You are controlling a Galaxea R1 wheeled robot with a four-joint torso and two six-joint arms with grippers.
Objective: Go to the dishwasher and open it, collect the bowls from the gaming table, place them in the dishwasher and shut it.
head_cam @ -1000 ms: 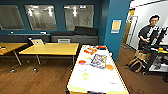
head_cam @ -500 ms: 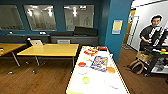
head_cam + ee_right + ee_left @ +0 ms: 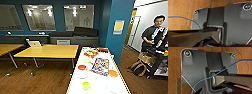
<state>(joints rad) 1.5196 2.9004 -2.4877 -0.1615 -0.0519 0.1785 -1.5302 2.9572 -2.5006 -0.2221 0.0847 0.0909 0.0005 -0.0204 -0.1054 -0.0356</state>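
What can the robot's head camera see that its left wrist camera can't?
Head view: the gaming table with a green bowl, an orange bowl and a red bowl on it, a yellow table, and a person. Left wrist view: the robot's dark plate and a blue cable. Both: brown wooden floor.

No legible text; yellow wall sign (image 3: pixel 118 26) and gaming table (image 3: pixel 100 82) graphics too blurred.

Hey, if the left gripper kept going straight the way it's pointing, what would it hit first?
Probably the robot's own dark plate: the left wrist view looks down at it, with brown boards only past its edges. The depth is unclear.
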